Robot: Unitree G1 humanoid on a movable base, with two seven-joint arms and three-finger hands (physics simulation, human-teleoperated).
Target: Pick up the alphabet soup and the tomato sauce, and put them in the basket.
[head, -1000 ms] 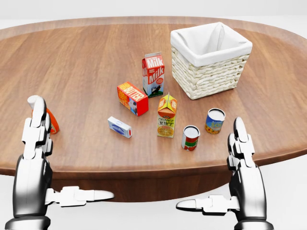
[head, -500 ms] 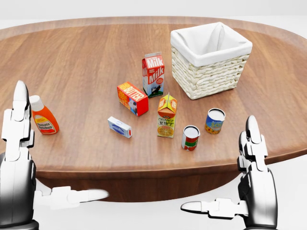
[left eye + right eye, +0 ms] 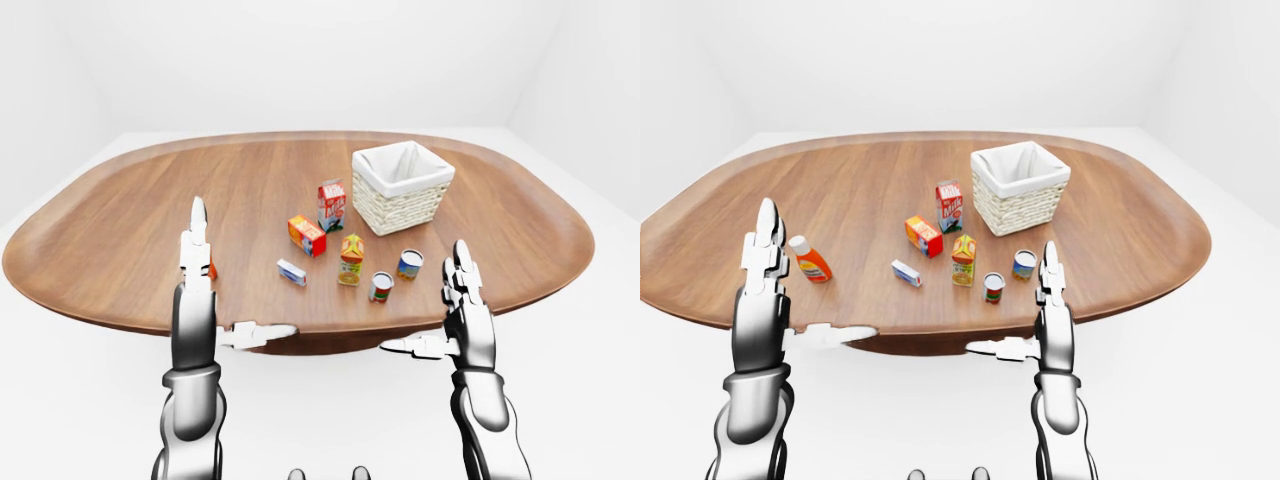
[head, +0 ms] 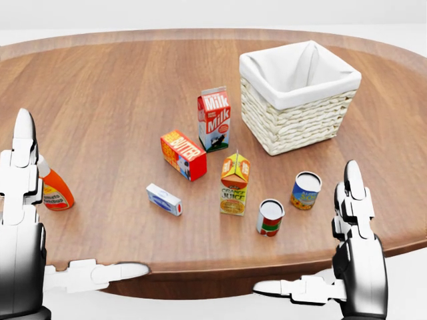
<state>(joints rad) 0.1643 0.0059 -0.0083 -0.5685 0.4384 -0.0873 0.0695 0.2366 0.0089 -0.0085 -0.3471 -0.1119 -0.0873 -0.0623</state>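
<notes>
Left hand (image 4: 20, 220) raised at head view's left edge, fingers (image 4: 23, 143) straight up, thumb out, fully open, holding nothing; orange ketchup bottle (image 4: 55, 190) just beside it, not a task item. Mid-surface: small white-blue box (image 4: 164, 199), red-orange butter box (image 4: 183, 155), red-white milk carton (image 4: 214, 119), orange juice carton (image 4: 234, 182). Right of those, both upright near the wooden oval surface's (image 4: 120, 87) lower edge: red-green labelled can (image 4: 270, 218), likely tomato sauce, then blue-yellow labelled can (image 4: 306, 191), likely alphabet soup. White-lined wicker basket (image 4: 299, 95) above them, empty. Right hand (image 4: 357, 257) below-right of cans, clearly nearer, apart from both; fingers spread wide, empty.
</notes>
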